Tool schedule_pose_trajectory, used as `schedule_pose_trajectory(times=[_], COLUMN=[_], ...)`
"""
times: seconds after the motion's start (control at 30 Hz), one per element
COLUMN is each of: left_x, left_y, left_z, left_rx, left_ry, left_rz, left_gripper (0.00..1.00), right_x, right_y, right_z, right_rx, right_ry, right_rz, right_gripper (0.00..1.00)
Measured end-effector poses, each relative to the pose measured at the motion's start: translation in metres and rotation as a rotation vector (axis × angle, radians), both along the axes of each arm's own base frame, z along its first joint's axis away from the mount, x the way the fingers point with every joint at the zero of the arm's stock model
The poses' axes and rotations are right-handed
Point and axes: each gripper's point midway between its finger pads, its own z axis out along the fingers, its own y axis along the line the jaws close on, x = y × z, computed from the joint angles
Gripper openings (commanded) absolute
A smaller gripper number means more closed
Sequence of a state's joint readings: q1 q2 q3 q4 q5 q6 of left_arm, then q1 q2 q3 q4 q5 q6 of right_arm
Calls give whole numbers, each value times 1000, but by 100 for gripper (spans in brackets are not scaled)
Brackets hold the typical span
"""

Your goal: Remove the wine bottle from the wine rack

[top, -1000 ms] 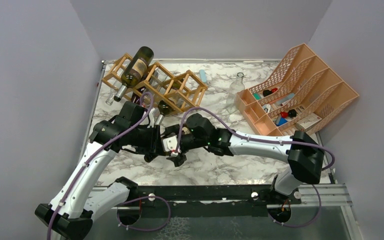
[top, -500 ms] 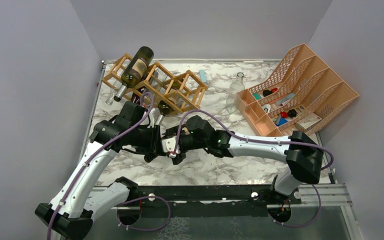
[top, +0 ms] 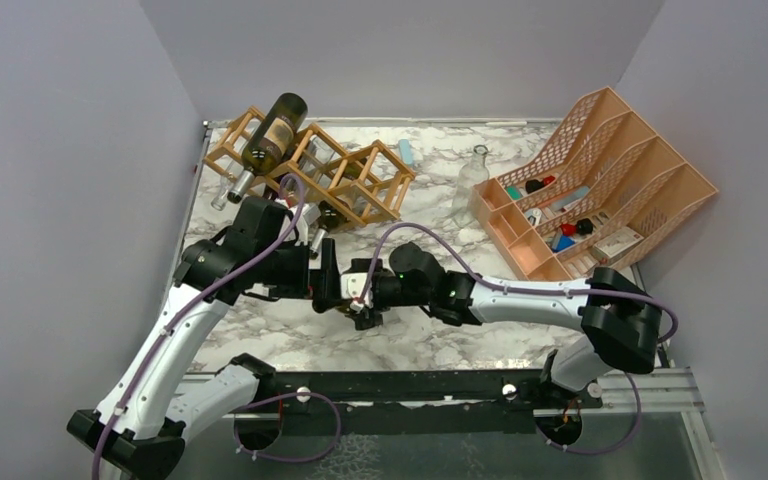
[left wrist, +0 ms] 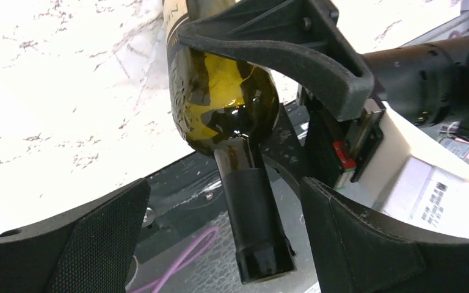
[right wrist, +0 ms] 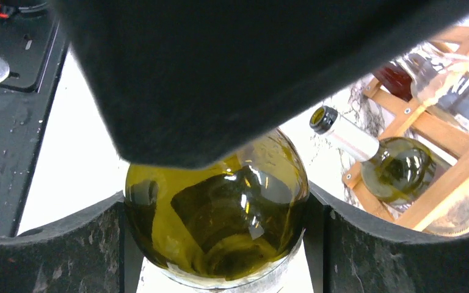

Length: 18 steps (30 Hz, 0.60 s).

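Observation:
A olive-green wine bottle (right wrist: 217, 226) sits between my right gripper's (right wrist: 217, 250) two pads, which press on its body from both sides. In the left wrist view the same bottle (left wrist: 223, 104) points its black-capped neck (left wrist: 253, 226) down between the fingers of my left gripper (left wrist: 223, 241), which stands wide open with gaps on both sides. From above, both grippers meet over the marble table, left gripper (top: 326, 276) and right gripper (top: 358, 292), and they hide the bottle. The tan wooden wine rack (top: 355, 175) stands behind them at the back left.
A dark bottle (top: 272, 130) lies on top of the rack, and another green bottle (right wrist: 397, 165) rests in a cell. A clear glass bottle (top: 472, 175) stands next to the peach mesh file organizer (top: 650, 170) at the right. Walls close in on the left, back and right.
My left gripper has opened and let go of the bottle's neck. My right gripper has shut on the bottle's body and shifted a little to the right with it.

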<state>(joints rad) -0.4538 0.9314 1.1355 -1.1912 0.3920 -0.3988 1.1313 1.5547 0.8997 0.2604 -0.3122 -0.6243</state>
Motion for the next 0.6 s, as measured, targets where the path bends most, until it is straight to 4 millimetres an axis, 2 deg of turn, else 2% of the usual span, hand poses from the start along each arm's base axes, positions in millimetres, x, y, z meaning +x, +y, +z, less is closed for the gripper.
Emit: schedule_pose_trajectory(times=[0.23,0.37,0.47,0.6], left_x=[15,30,39,47], left_y=[-7,-3,5,18], left_z=[29,51,67,88], left_rx=[-45,-43,-22,-5], left_ry=[-106,-205,-278,-381], left_rz=[4,45,93,162], left_gripper=[99,99,99,99], right_x=[8,18,35,68], right_y=[-22,-51,-79,-113], right_z=[7,12,14,20], right_rx=[62,117,158,227], right_ry=[76,164,230,302], right_rz=[-136,-248,-371,-552], right_gripper=[30,28,23,14])
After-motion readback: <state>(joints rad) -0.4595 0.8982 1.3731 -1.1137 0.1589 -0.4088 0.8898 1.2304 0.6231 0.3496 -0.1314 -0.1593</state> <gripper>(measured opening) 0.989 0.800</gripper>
